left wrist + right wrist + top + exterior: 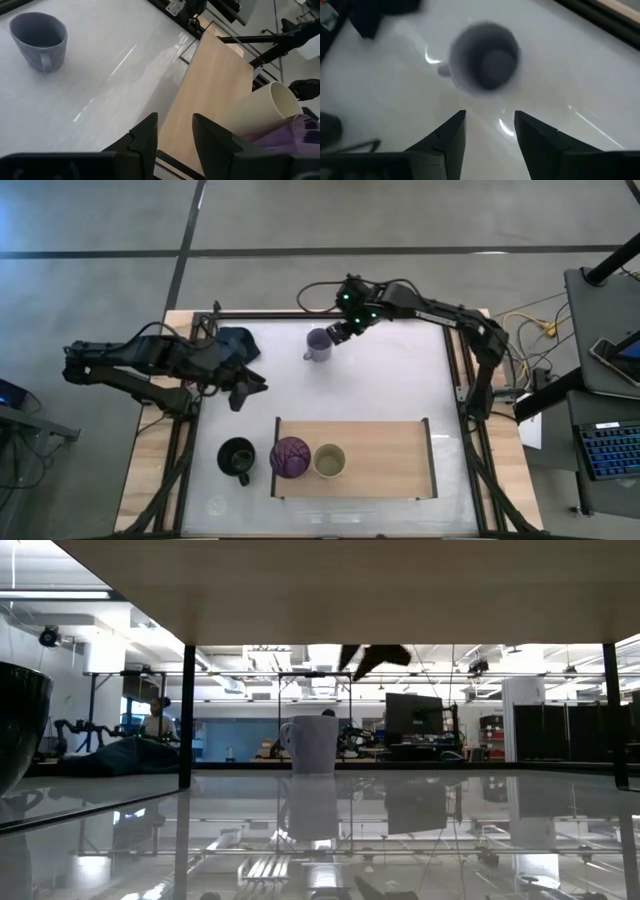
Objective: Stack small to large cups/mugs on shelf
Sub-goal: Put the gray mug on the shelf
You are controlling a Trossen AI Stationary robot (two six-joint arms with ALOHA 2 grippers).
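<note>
Right gripper (338,330) hovering just beside grey mug (318,345), far side of table, fingers apart, nothing held. Mug upright, straight ahead of fingers, handle sticking sideways. Left gripper (240,394) parked mid-left, fingers apart, empty, farther from mug. Shelf (385,442) has purple tumbler (290,457) and yellow cup (329,461); black mug (237,457) beside it. Path to shelf looks clear.

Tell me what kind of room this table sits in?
Most likely a robotics lab or open workshop: beyond the grey mug the low view shows another robot arm on a bench, a monitor, and exposed ceiling lights. Loose cables lie on the concrete floor.
</note>
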